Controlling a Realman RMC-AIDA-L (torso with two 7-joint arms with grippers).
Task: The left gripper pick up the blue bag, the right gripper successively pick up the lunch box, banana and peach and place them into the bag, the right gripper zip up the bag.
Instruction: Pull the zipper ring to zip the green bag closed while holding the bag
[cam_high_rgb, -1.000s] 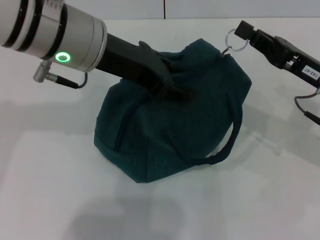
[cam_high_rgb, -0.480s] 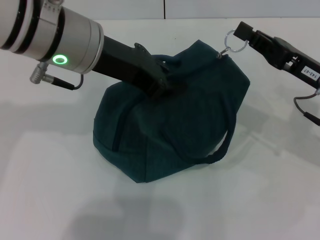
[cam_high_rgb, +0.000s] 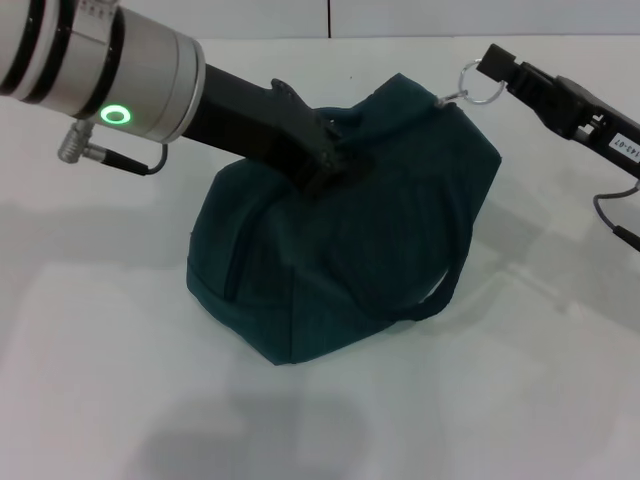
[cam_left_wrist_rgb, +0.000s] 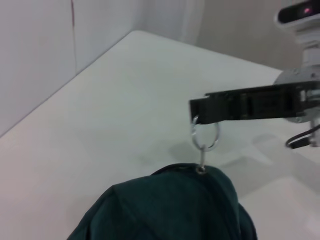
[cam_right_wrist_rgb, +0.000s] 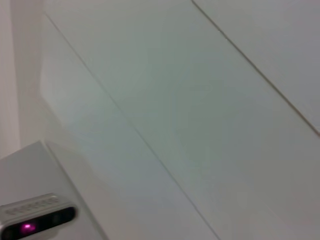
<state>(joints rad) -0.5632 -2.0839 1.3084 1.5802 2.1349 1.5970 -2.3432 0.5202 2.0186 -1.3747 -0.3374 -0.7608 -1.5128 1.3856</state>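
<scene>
**Head view: bag held at both ends**

Head view shows a white table (cam_high_rgb: 520, 400) with the blue bag (cam_high_rgb: 340, 260) sitting in the middle, zipped shut and lumpy. One loop handle (cam_high_rgb: 445, 290) hangs down its right side. The left gripper (cam_high_rgb: 325, 165) presses on the bag's top, fingers pinched on the fabric. The right gripper (cam_high_rgb: 492, 62) is at the bag's far right corner, fingers closed on the metal ring pull (cam_high_rgb: 478, 83), which stands up from the zipper.
</scene>
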